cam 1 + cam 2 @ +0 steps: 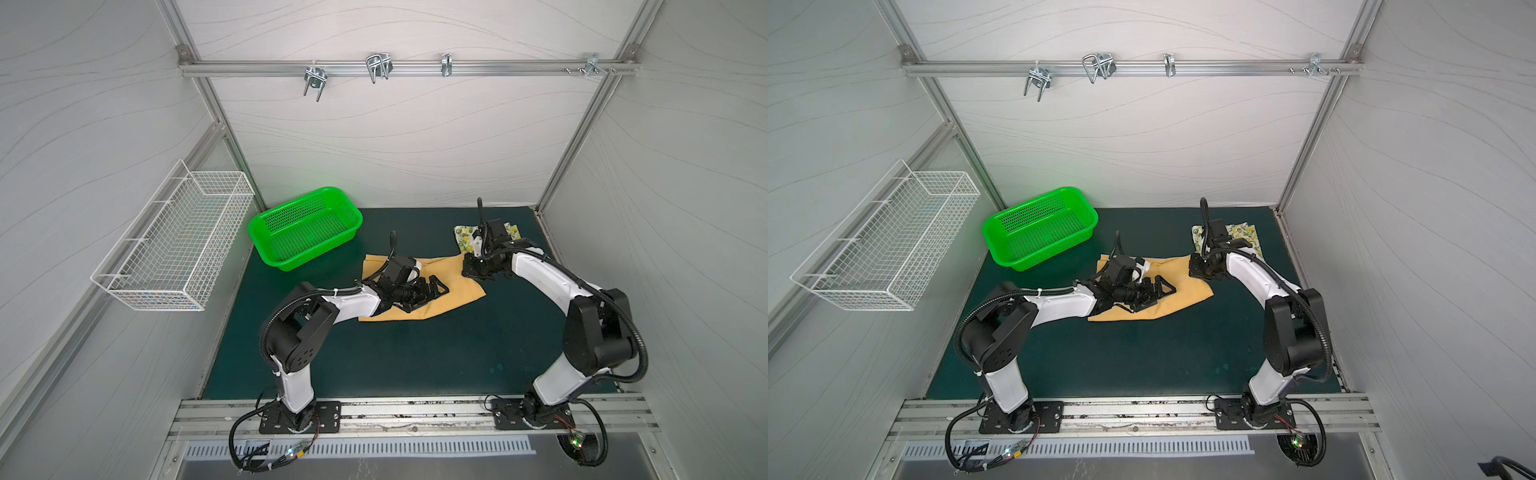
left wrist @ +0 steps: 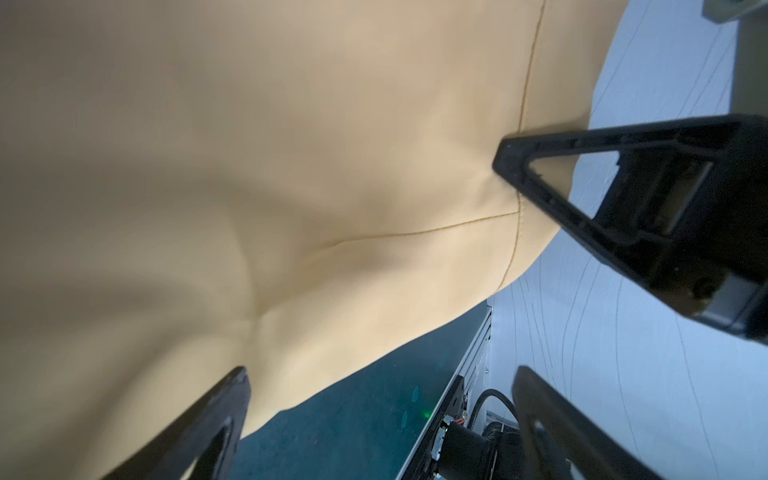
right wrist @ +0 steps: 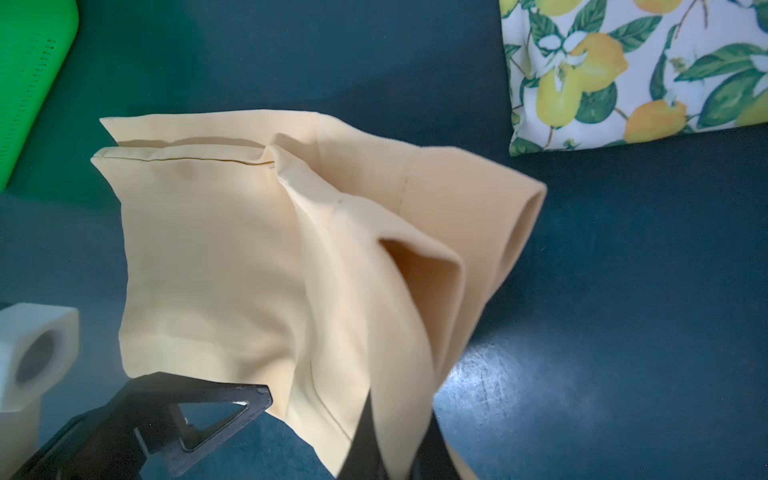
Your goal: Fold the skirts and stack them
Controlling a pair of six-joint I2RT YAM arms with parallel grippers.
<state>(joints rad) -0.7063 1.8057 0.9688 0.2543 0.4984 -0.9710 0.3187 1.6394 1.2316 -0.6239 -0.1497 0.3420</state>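
Observation:
The mustard skirt (image 1: 451, 289) (image 1: 1183, 291) lies spread on the dark green mat (image 1: 415, 357) in both top views. My left gripper (image 1: 428, 293) (image 1: 1156, 295) hovers open over its middle, tilted on its side. The left wrist view shows the cloth (image 2: 291, 166) close up, with nothing between that gripper's (image 2: 382, 415) fingers. My right gripper (image 1: 471, 270) (image 1: 1196, 268) is shut on a raised fold at the skirt's far right corner (image 3: 353, 257), the pinch low in the right wrist view (image 3: 395, 449). The folded lemon-print skirt (image 1: 462, 243) (image 1: 1246, 235) (image 3: 623, 75) lies behind the right wrist.
A green plastic basket (image 1: 305, 230) (image 1: 1038, 228) stands at the mat's back left. A white wire basket (image 1: 174, 241) hangs on the left wall. Metal hooks (image 1: 378, 66) sit on the rail at the back. Walls close in the mat on three sides.

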